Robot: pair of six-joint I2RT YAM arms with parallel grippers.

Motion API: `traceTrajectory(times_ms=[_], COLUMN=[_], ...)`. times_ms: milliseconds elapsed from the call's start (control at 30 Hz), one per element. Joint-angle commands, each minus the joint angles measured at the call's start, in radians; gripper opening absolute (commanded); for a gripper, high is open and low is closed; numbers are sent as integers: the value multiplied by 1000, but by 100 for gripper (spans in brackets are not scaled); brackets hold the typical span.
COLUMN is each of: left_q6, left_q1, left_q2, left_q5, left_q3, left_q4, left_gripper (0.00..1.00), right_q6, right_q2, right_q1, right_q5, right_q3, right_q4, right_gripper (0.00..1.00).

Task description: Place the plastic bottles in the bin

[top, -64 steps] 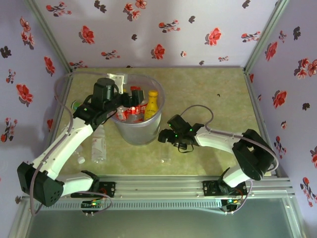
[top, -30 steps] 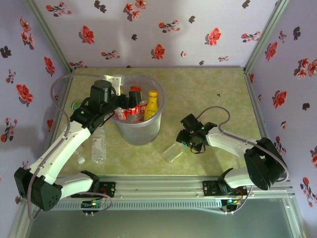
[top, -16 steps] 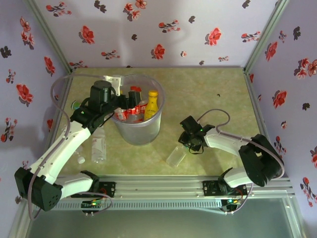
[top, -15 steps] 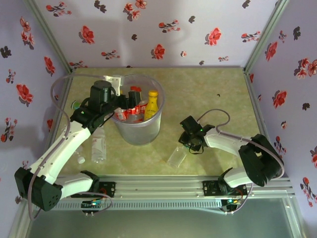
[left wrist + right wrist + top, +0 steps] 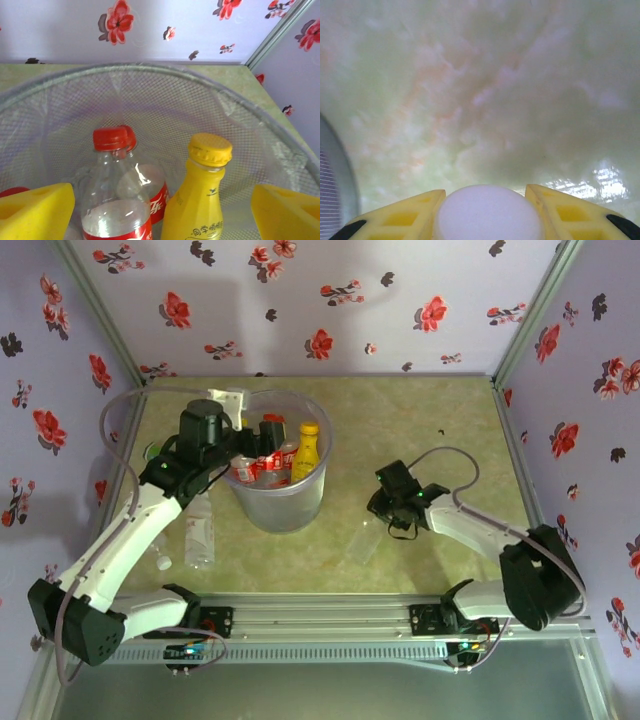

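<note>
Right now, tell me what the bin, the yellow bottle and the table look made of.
Bin: translucent grey plastic, probably; a fine criss-cross pattern covers its wall, so it could be mesh.
Yellow bottle: opaque glossy plastic, with a ribbed matching cap.
Table: smooth, slightly shiny sheet with a marbled green pattern; material unclear.

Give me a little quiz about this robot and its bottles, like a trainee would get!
1. True or false: the yellow bottle stands inside the bin.
2. Pick one. What is the right gripper shut on? A) a white-capped clear bottle; B) a red-capped bottle; C) nothing.
3. Fill the gap: the left gripper hovers over the bin with its jaws ____.
Key: 1 true; 2 A; 3 open.
</note>
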Motion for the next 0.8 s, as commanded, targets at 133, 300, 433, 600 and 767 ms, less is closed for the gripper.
traceTrajectory(times_ms=[133,300,433,600,767], left_q6=[31,33,25,2,25], left_q1=[6,-9,-39,-122,-209], left_q2=[-17,0,19,67,160], left_q5=[108,197,279,313,344], left_q3=[91,151,204,265,338], left_q4=[-14,-20,-20,-17,-40], left_gripper=[92,94,97,98,100], right_q6=[-127,-177,-213,-259,-248], right_q2=[-73,-113,-155,-213,-257], right_q1=[-83,-121,-138,-149,-151], right_q5=[3,-74,-131,-222,-323], right_q3=[120,210,289,331,307], right_q4=[-54,10,63,186,368], right_gripper=[21,21,20,16,15])
